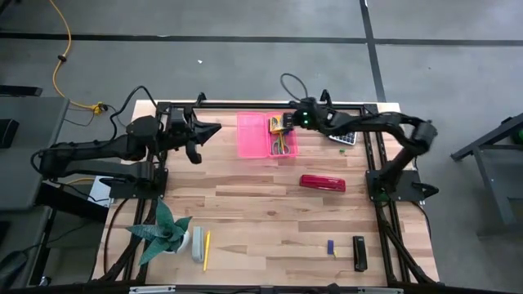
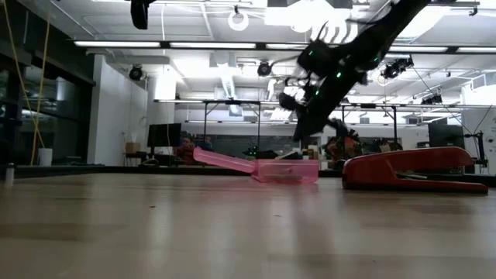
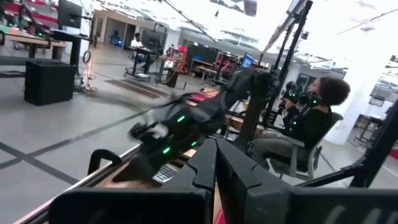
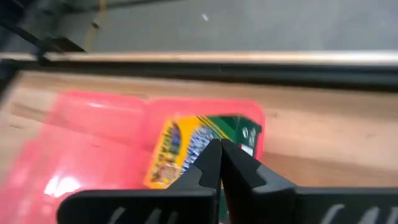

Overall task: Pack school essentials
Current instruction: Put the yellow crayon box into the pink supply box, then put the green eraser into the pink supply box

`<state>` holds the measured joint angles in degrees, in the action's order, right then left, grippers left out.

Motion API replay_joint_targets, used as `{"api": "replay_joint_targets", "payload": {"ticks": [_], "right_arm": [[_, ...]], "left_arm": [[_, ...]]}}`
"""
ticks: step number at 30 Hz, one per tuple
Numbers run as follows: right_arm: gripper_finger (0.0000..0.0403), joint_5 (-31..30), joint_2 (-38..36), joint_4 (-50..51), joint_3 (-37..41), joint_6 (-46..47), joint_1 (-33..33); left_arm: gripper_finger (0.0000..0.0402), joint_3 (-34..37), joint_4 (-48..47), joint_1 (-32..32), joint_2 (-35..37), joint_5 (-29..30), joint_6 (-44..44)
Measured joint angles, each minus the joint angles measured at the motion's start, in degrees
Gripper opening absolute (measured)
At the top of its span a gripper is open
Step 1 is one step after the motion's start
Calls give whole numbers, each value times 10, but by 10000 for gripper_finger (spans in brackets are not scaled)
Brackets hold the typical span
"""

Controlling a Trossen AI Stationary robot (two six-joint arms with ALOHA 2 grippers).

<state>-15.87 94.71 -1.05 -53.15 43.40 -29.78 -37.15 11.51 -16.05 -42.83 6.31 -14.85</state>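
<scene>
Several school items are already being kept in the pink case at the upper middle of the high view, its lid lying open toward the left; the crayon box is seen inside it in the right wrist view. The right gripper is being held just above the case's right half, fingers pressed together on nothing. The left gripper is being held left of the case, off the table, fingers likewise together and empty. By judgement, the step in hand is pushing the crayon box into place in the case. Still being left out on the table are the red stapler at centre right, the yellow pencil at lower left, and the small blue piece and black piece at lower right. The crayon box is probably being pressed on next, with fingers kept shut in descent.
</scene>
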Motion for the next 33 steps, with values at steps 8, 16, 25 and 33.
{"api": "replay_joint_targets", "payload": {"ticks": [8, 16, 25, 33], "right_arm": [[0, -51, 61, 120, -81, 1, 2], [0, -66, 71, 154, -104, -5, -2], [0, 9, 103, 95, -103, -21, 11], [0, 4, 38, 117, -101, -122, 11]], "left_arm": [[0, 0, 0, 0, 0, -3, -11], [0, 0, 0, 0, 0, -3, -11], [0, 0, 1, 0, 0, -1, -10], [0, 0, 3, 0, 0, 6, -2]]}}
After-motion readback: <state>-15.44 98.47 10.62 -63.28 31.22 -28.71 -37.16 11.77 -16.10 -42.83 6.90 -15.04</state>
